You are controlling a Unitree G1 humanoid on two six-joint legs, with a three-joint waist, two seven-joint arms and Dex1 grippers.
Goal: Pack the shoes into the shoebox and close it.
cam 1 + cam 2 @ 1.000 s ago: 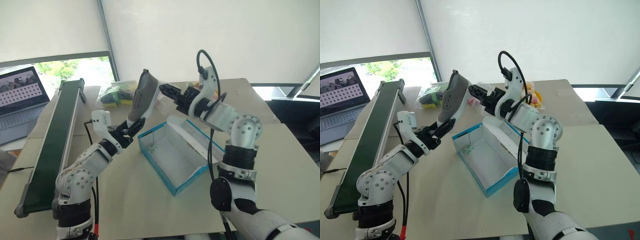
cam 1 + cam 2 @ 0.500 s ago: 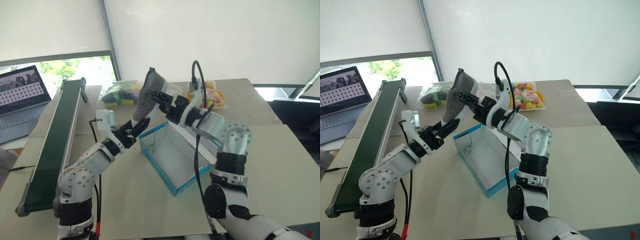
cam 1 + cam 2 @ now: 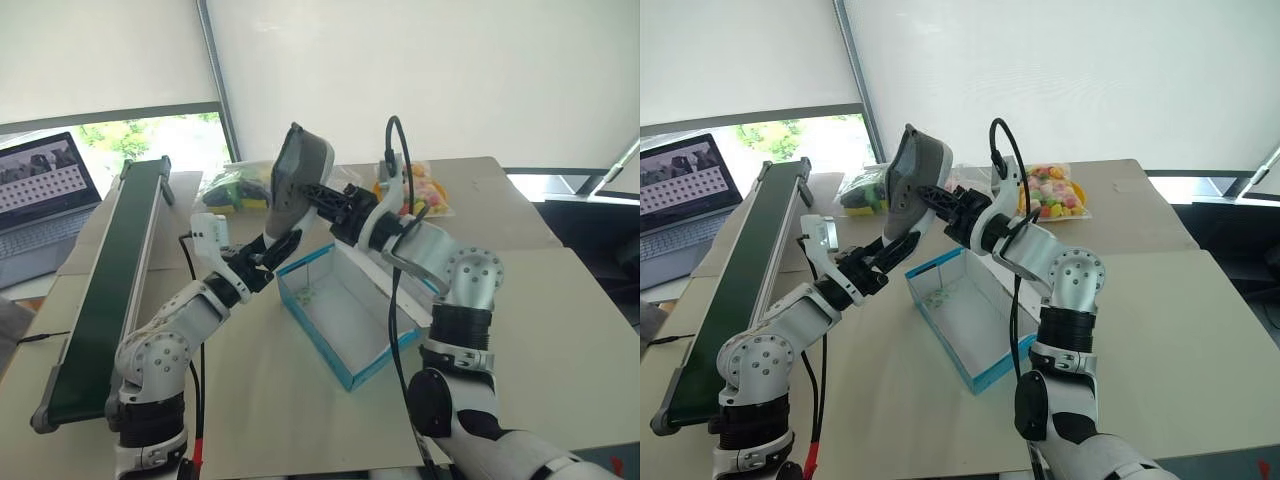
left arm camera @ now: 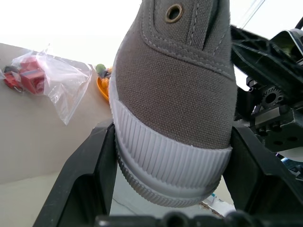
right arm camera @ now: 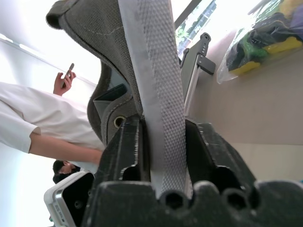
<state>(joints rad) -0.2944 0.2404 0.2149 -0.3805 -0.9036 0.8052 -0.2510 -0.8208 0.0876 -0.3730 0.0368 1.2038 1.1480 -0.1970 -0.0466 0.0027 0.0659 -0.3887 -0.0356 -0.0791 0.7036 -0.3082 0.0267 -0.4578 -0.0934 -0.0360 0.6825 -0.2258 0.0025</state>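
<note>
i hold 1 shoe [image 3: 290, 190] upright above the open shoebox [image 3: 345, 315]: left hand [image 3: 268, 252] clamps its toe, right hand [image 3: 312, 192] pinches its sole higher.

I see the shoebox [image 3: 345, 315] standing open and empty, free from above; the conveyor [image 3: 105, 290] walls my left, bags [image 3: 235, 187] crowd the far edge.

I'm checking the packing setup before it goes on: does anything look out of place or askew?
The shoe stands on end in mid-air above the table, toe clamped by the left gripper, sole pinched by the right gripper. The shoebox sits open and empty, skewed on the table.
</note>
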